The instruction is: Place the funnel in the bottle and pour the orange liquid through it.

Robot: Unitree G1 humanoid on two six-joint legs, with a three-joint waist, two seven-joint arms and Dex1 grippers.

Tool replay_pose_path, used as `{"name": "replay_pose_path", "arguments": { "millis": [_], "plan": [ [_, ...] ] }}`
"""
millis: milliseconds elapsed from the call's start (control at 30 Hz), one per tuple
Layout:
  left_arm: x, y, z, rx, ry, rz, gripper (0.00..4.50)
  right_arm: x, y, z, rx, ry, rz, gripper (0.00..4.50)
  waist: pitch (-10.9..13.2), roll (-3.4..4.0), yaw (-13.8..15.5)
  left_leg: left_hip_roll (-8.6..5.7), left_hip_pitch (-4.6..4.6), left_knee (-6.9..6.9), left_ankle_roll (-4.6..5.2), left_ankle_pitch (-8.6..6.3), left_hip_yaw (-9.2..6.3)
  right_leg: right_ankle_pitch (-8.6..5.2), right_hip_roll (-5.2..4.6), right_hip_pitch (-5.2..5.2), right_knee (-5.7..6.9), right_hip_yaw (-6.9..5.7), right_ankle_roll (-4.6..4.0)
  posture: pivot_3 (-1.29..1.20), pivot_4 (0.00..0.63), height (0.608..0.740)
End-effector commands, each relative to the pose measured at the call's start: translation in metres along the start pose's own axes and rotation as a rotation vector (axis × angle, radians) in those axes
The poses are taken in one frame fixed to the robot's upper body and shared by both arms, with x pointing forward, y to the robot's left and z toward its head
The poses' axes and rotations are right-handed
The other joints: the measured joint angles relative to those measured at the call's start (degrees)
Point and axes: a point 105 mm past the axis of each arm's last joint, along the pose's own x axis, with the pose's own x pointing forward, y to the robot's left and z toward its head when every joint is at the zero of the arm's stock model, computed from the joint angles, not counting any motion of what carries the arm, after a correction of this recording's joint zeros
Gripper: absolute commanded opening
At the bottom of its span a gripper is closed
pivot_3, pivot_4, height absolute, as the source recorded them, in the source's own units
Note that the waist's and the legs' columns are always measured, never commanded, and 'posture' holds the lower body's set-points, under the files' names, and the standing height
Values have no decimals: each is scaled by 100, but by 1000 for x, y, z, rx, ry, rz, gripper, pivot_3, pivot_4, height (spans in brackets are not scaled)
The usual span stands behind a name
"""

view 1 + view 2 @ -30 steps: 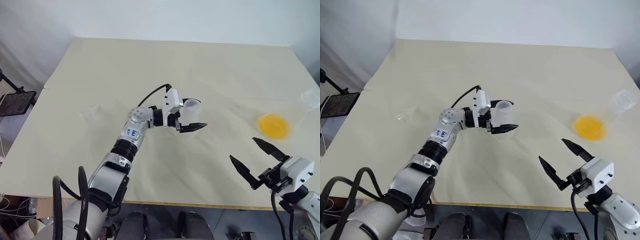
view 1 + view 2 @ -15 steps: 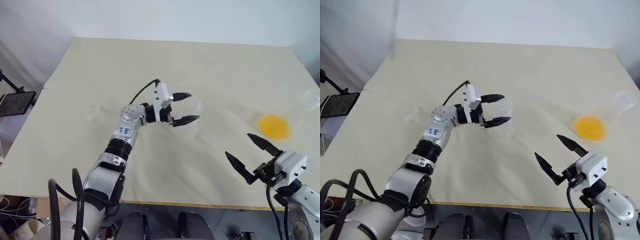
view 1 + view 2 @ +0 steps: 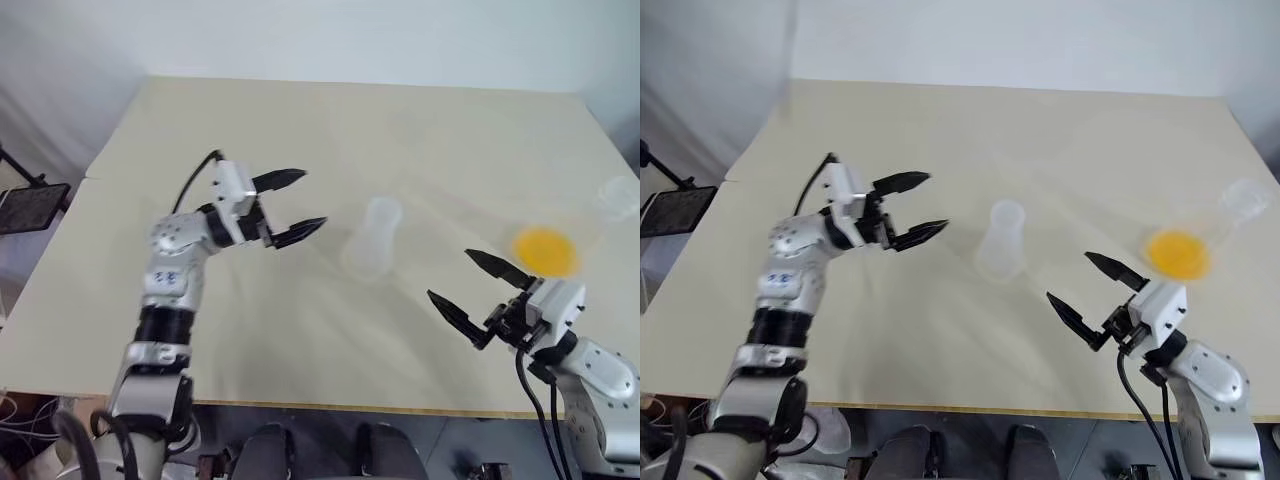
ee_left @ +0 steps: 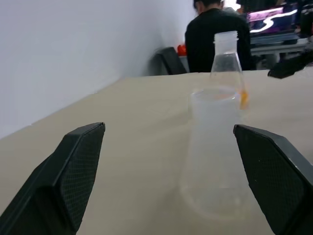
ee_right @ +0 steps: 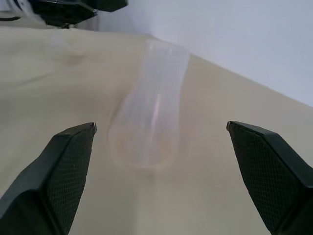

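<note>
Right gripper: nearest item, above the desk's near right part. Jaws released, spread wide, empty, aimed inward toward the desk's middle.

Left gripper: above the desk's left-centre. Jaws released, spread wide, empty, aimed toward the right.

Bottle: small, colourless, see-through; stands upright on the desk near its middle, wide base down, narrow neck up. It lies between the two grippers, apart from both: a clear gap separates it from the left jaws' tips, and a similar gap from the right jaws' tips. In the left wrist view the bottle stands ahead of the jaws, between the lines of the two fingers but beyond their tips. In the right wrist view it likewise stands ahead, in line with the gap and untouched.

Orange liquid: bright yellow-orange patch on the desk's right side, beyond the right gripper, well apart from the bottle. It sits inside the large clear flask, whose neck points straight up. In the left wrist view the flask rises behind the bottle.

Funnel: cannot be made out with any certainty.

Person: dark clothing, beyond the desk's far edge in the left wrist view.
</note>
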Motion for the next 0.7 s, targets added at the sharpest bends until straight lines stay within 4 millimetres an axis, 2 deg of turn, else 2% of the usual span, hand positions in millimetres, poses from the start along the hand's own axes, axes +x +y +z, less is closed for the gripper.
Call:
{"name": "replay_pose_path", "arguments": {
  "millis": [33, 133, 167, 267, 400, 500, 567, 700],
  "plan": [
    [-44, 5, 9, 32, 30, 194, 4474, 13, 6, 8, 17, -43, 117, 4500, 0, 1, -33, 1, 0, -1, 0, 0, -2, 0, -2, -1, 3, 0, 0, 0, 150, 740],
    [-83, 3, 5, 21, 77, 377, 4474, 21, 12, 8, 30, -44, 214, 4500, 0, 0, -78, 6, 2, -1, -1, 0, -4, 0, -6, 3, 2, 5, -1, 0, 150, 740],
    [-103, 1, -1, 14, 105, 462, 4474, 24, 15, 8, 31, -47, 251, 4500, 0, 0, -55, 16, 6, -2, -1, 0, -6, 0, -11, 3, 3, 5, -1, 0, 150, 740],
    [-160, -16, -17, -26, 195, 684, 4474, 34, 23, 7, 21, -61, 343, 4500, 0, -1, -33, 13, 7, 1, 1, -2, -9, 0, -24, 8, 2, 4, -1, 0, 150, 740],
    [-210, -38, -27, -44, 275, 905, 4474, 41, 27, 6, 17, -68, 402, 4500, -1, -7, 16, 3, 3, 9, 12, -7, -17, 1, -38, 16, -3, -4, -1, 0, 150, 740],
    [-223, -46, -28, -47, 292, 985, 4474, 41, 26, 6, 16, -68, 408, 4500, -1, -7, 117, -1, 1, 14, 16, -9, -18, 1, -43, 20, -8, -9, 0, 0, 150, 740],
    [-223, -50, -28, -62, 278, 1011, 4474, 39, 25, 4, 20, -60, 403, 4500, -1, -8, 124, -1, 1, 17, 16, -9, -18, 1, -43, 23, -9, -9, 0, 0, 150, 740],
    [-200, -40, -30, -82, 231, 973, 4474, 36, 24, 2, 26, -46, 398, 4500, -2, -8, 112, 0, 1, 16, 18, -11, -12, 1, -42, 22, -13, -8, 1, 0, 150, 740]
  ]
}}
